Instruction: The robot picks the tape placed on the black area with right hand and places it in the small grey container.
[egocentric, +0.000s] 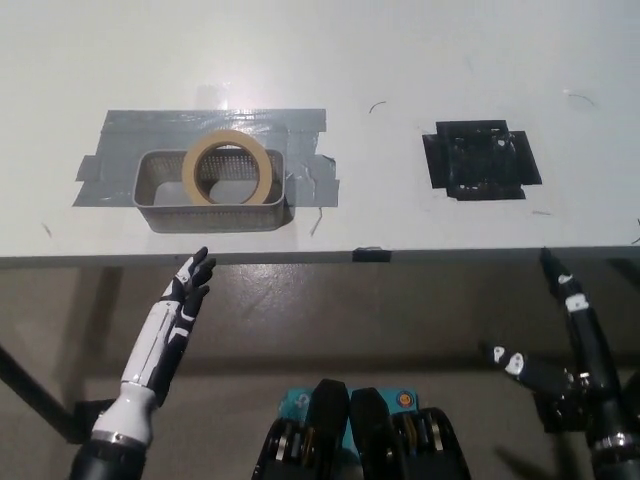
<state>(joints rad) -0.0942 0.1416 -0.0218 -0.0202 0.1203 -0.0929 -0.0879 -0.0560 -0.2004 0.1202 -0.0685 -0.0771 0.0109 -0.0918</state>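
Tape sat in the grey container at upper left, far from the empty, spread-fingered right hand at lower right.

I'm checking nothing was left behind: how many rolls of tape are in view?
1. The tape roll rests in the small grey container on the table's left side. The black area at right holds none.
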